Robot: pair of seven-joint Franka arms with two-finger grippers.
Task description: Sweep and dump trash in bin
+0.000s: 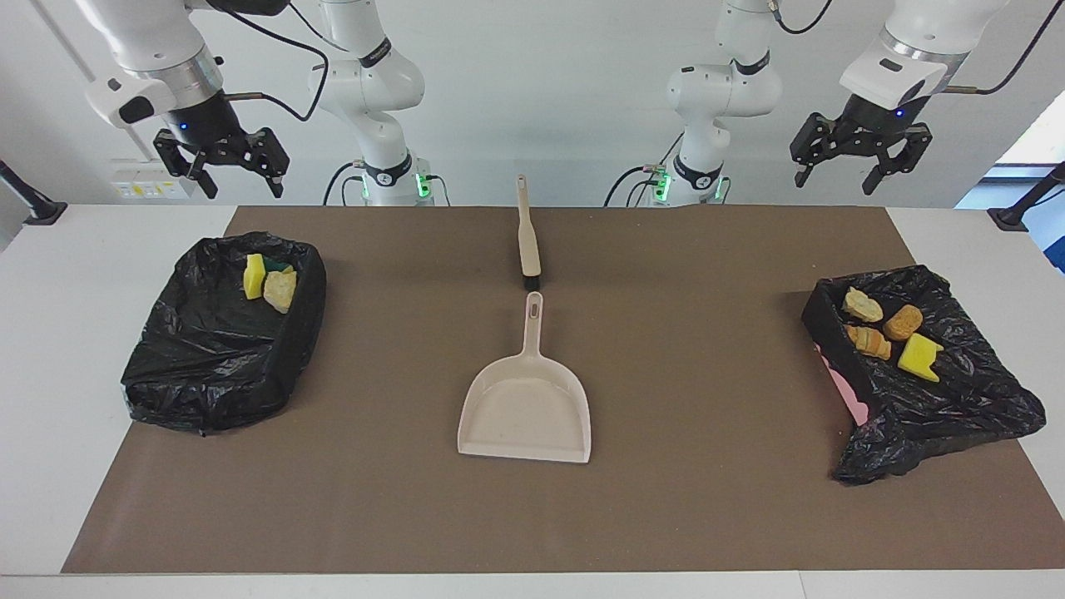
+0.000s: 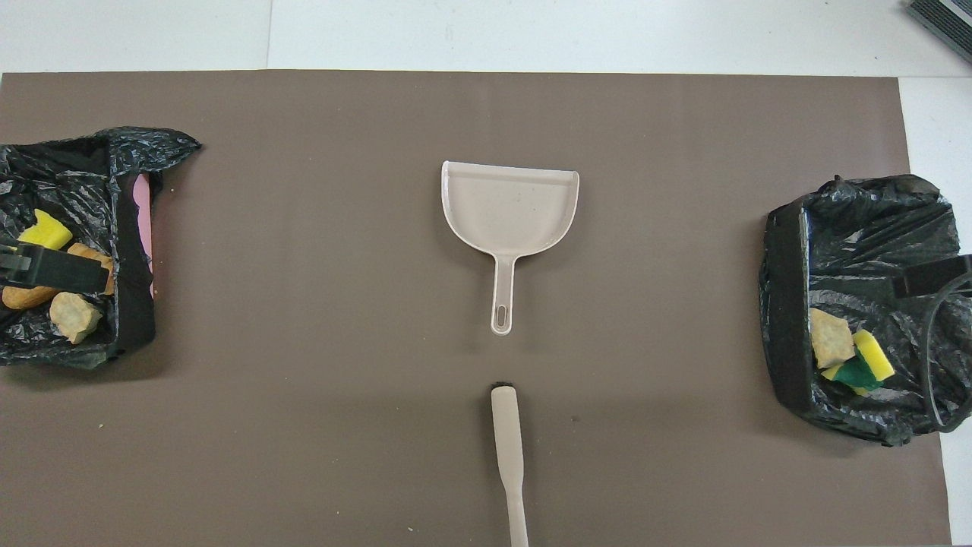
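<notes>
Beige dustpan (image 1: 526, 408) | brush (image 1: 527, 241) | writing: unreadable (none legible)

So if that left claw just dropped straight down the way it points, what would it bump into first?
Probably the bare brown mat between the dustpan and the black bag-lined bin with the trash at its end of the table; the open left gripper hangs high, so exact depth is uncertain.

My trash is small sponge-like chunks, all lying inside two bins lined with black bags. In the bin at my left arm's end (image 1: 915, 366) lie four: a pale tan chunk (image 1: 861, 305), an orange-tan chunk (image 1: 903, 321), a striped orange chunk (image 1: 869, 341) and a yellow wedge (image 1: 918, 357). In the bin at my right arm's end (image 1: 216, 349) sit a yellow piece (image 1: 254, 275), a tan chunk (image 1: 279, 289) and a green-faced piece (image 2: 858, 372), huddled together in the corner nearest me.
</notes>
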